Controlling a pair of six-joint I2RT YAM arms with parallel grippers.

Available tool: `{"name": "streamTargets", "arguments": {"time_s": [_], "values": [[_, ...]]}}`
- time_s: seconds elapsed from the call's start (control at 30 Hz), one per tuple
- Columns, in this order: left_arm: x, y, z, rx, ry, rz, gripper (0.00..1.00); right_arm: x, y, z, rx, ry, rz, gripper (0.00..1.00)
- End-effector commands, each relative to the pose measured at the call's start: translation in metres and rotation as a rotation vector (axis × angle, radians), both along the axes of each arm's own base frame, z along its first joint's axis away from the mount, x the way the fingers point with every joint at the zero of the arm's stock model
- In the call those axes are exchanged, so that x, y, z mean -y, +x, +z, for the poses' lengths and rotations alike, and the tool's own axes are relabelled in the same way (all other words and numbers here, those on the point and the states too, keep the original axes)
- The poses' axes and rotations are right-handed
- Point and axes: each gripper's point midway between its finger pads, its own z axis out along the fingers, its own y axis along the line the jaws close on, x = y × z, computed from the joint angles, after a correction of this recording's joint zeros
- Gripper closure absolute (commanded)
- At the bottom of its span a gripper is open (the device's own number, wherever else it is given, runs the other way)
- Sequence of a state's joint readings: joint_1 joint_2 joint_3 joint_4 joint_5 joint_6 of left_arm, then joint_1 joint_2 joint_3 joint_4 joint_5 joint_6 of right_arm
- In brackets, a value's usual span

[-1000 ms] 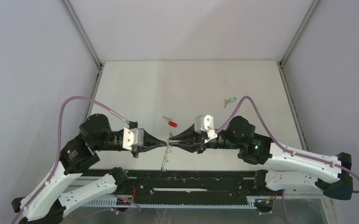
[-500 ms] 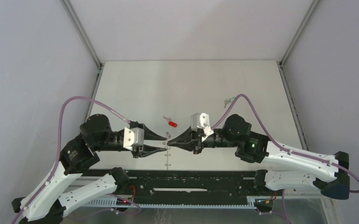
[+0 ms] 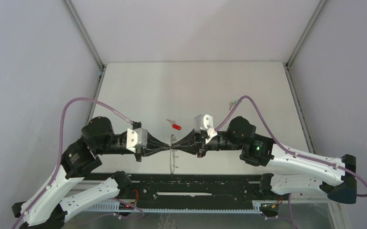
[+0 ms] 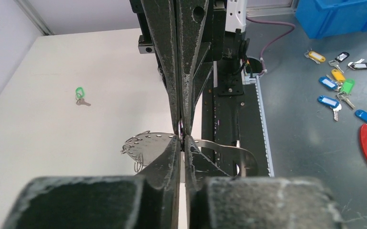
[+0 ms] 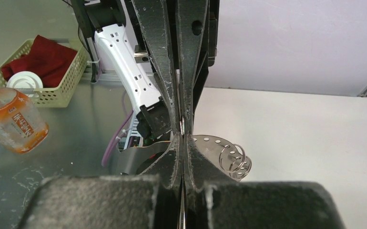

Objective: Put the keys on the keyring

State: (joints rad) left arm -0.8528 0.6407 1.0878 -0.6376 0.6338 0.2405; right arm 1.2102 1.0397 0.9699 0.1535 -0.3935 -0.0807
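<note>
The left hand (image 4: 183, 143) and the right hand (image 5: 182, 139) are meeting tip to tip above the near part of the pale, matte worktop (image 3: 196, 86). Their long, black, scuffed fingers are tapering to narrow points. The keyring (image 4: 219, 145) is hanging at that meeting point. It is a thin, grey metal band punched with a row of small round holes, and it is curving limply out to both sides of the tips. A small coiled wire ring is dangling from one end of it.

The right hand's fingers are pressing flat together, pinching the band where it passes between them. The left hand's fingers are lying almost together with only a hairline slit between them, and their tips are right at the band. They are clamping it too.

The red key (image 3: 175, 126), with its glossy plastic head and short silver blade, is lying on the worktop just beyond the hands. The green key (image 4: 80, 93) is resting well apart from them, towards the far right of the worktop.

Off the worktop, a scatter of coloured plastic key tags (image 4: 336, 76) is lying on brushed grey metal near a blue bin (image 4: 343, 16). On the other side, a woven cream basket (image 5: 62, 81) is holding red cloth (image 5: 48, 57) beside a clear bottle with an orange label (image 5: 12, 121).
</note>
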Motion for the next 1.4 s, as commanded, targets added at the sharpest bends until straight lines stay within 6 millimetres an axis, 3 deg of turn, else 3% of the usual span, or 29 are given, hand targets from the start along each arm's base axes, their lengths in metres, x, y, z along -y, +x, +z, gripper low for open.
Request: {"name": "streamTargets", "arguments": {"time_s": [0.0,0.1,0.3,0.37,0.4,0.43,0.57,0.7,0.93,1.03,1.17,1.27,1.37], "values": [[0.007,-0.003,0.001,-0.01,-0.019,-0.037,0.98,-0.003,-0.004,0.036,0.021,0.106,0.018,1.0],[0.004,-0.004,-0.004,-0.002,-0.011,-0.037,1.0,-0.003,-0.005,0.037,0.02,0.108,0.016,0.99],[-0.002,0.006,-0.01,0.044,0.002,0.026,1.0,0.009,0.007,0.038,-0.005,0.096,-0.061,0.74],[-0.002,0.009,-0.01,0.029,0.002,0.045,1.0,0.016,0.016,0.037,-0.027,0.083,-0.11,0.45],[-0.001,0.009,-0.01,0.019,-0.002,0.051,1.0,0.021,0.023,0.036,-0.056,0.077,-0.143,0.15],[-0.001,0.01,-0.011,0.004,-0.007,0.058,1.0,0.026,0.029,0.033,-0.089,0.066,-0.171,0.02],[0.001,0.014,-0.006,-0.065,-0.058,0.078,1.0,0.051,0.056,0.012,-0.152,-0.017,-0.314,0.0],[0.004,0.02,-0.007,-0.134,-0.08,0.087,1.0,0.083,0.091,-0.027,-0.262,-0.085,-0.493,0.0],[0.003,0.044,-0.02,-0.195,-0.087,0.149,1.0,0.152,0.198,-0.107,-0.594,-0.111,-0.92,0.06],[0.005,0.051,-0.025,-0.214,-0.078,0.145,1.0,0.2,0.248,-0.147,-0.612,-0.15,-1.227,0.03],[0.004,0.051,-0.031,-0.195,-0.062,0.137,1.0,0.243,0.302,-0.191,-0.672,-0.156,-1.378,0.22],[0.001,0.052,-0.032,-0.167,-0.051,0.147,1.0,0.268,0.334,-0.219,-0.728,-0.137,-1.419,0.24],[0.0,0.05,-0.032,-0.163,-0.046,0.144,1.0,0.279,0.358,-0.242,-0.799,-0.163,-1.414,0.29]]}}
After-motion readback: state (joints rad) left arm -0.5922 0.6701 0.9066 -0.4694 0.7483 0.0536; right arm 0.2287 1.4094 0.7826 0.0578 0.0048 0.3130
